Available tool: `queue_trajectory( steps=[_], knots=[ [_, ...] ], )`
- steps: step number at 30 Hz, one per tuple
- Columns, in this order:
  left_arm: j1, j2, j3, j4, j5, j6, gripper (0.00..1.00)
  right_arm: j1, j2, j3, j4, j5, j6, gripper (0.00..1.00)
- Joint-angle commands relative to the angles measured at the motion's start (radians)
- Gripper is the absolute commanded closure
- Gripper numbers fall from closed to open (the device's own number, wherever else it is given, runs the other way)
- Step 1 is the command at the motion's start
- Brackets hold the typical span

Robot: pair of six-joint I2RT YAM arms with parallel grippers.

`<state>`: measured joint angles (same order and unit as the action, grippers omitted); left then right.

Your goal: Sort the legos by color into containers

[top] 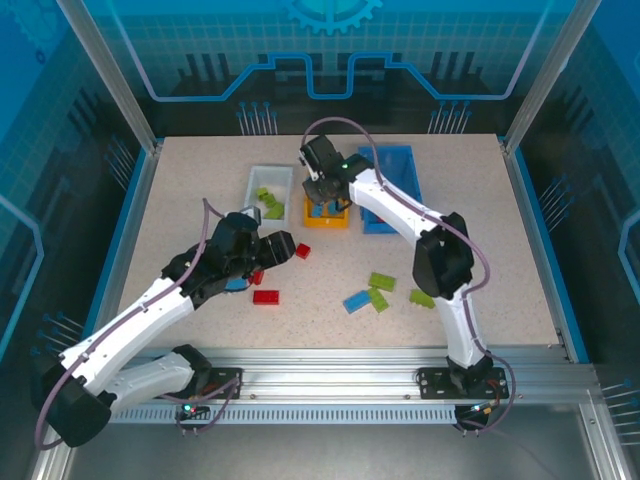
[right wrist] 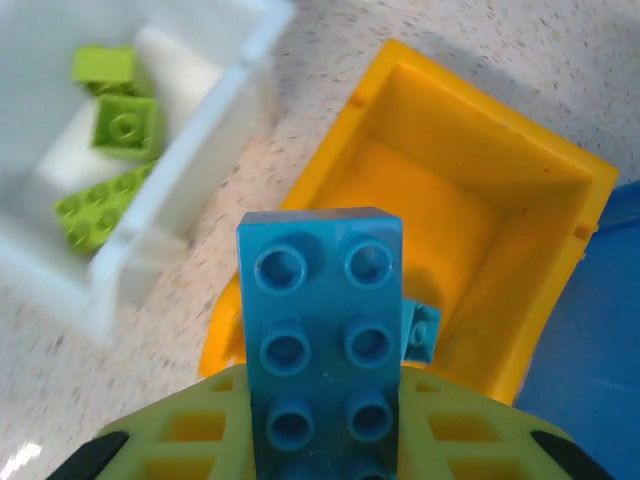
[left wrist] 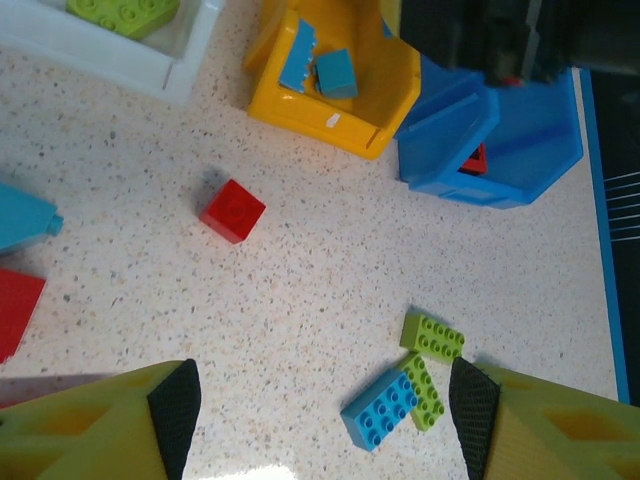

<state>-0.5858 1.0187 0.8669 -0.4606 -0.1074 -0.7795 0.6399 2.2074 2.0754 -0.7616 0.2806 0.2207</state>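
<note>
Right gripper (top: 320, 192): fingers clamped on a light blue two-by-four brick (right wrist: 322, 340), studs facing the wrist camera, hanging directly over the orange bin (right wrist: 450, 200) and not yet released. That bin already holds at least two light blue pieces (left wrist: 330, 72). White bin (right wrist: 190, 170), just left of the orange bin, holds at least three lime green bricks (right wrist: 125, 125). Blue bin (left wrist: 520, 140), just right of the orange bin, shows a sliver of red (left wrist: 473, 158). Left gripper (left wrist: 320, 415): fingers wide apart, nothing between them, hovering over the table (top: 480, 250) on the orange bin's near side. Loose there: a small red cube (left wrist: 232, 210) near the orange bin; farther toward the arm bases a red flat brick (top: 266, 296), a loose blue brick (left wrist: 380, 410) touching two lime bricks (left wrist: 432, 337), and a fourth lime one (top: 421, 298). My read: colour scheme settled, sorting well underway, about eight bricks left besides the one in hand. Hard to make out: the right arm covers much of the blue bin from above, so its count is unknown; the left arm half hides a blue piece (top: 236, 285) and a red one (top: 257, 277).
</note>
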Motion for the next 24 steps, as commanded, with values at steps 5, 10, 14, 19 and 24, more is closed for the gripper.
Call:
queue_trajectory(
  steps=[5,10,14,19,24],
  knots=[
    [-0.008,0.012,0.035,0.032,-0.023,0.045,0.29,-0.079,0.227,0.264,-0.147,-0.081,0.133,0.71],
    [-0.009,0.01,0.011,-0.006,-0.038,0.044,0.29,-0.086,0.314,0.385,-0.22,-0.094,0.14,0.54],
    [-0.008,0.008,0.003,-0.064,-0.046,0.052,0.28,-0.073,0.234,0.291,-0.156,-0.095,0.129,0.47],
    [-0.01,-0.009,-0.016,-0.107,-0.055,0.071,0.29,-0.053,0.094,0.198,-0.09,-0.08,0.115,0.48],
    [-0.011,0.011,-0.018,-0.144,-0.033,0.105,0.29,-0.018,-0.083,0.088,-0.029,-0.053,0.111,0.53]
  ],
)
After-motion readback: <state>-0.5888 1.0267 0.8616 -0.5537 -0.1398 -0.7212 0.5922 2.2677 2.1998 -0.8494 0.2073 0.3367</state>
